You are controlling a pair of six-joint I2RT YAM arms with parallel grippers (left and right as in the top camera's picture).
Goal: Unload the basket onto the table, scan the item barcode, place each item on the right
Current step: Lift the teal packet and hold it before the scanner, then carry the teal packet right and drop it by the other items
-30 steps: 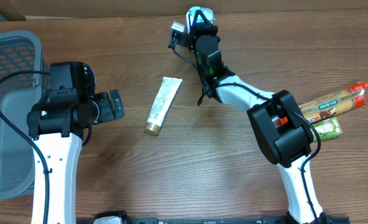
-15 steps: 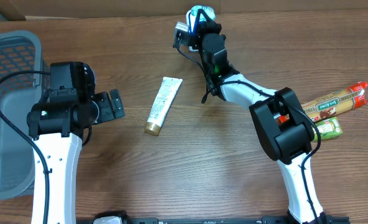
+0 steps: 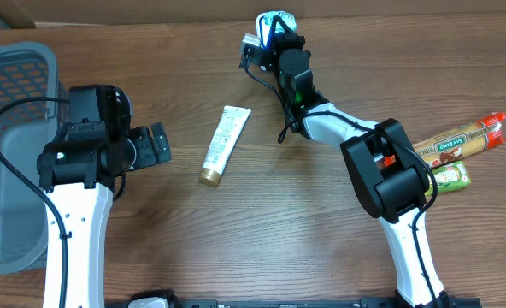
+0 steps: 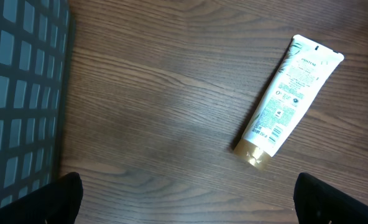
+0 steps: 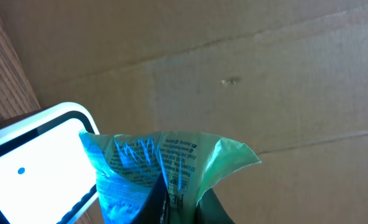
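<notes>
Right arm (image 3: 321, 124): reached across to the far edge of the worktop (image 3: 279, 248), wrist close to the cardboard wall (image 5: 265, 74), because that was where the scanner (image 3: 251, 41) stood.
Right jaws: pressed together on the bottom edge of a green-and-blue packet (image 5: 165, 162), pinching it low so the printed face hung clear.
Packet: held up off the worktop, just beside the scanner's bright white window; whether the two touched could not be told.
Barcode: small print showed on the crumpled film, but no bars could be made out from the wrist camera.
Stage, by the look of it: the packet was being offered to the reader, and a slight turn of the wrist might be needed to flatten the film towards the window.
Left arm (image 3: 78, 171): parked by the grey basket (image 3: 14, 85), out of the way.
Left jaws: spread wide, gripping nothing, hovering over bare wood.
Tube (image 4: 286, 93): lay flat between the two arms, label up, gold cap towards the near side, touching neither; apparently waiting its turn.
Snack packs (image 3: 458, 141): two lay together at the right edge, well apart from the scanner.
Risk: thin film could sag or crease over the code.
</notes>
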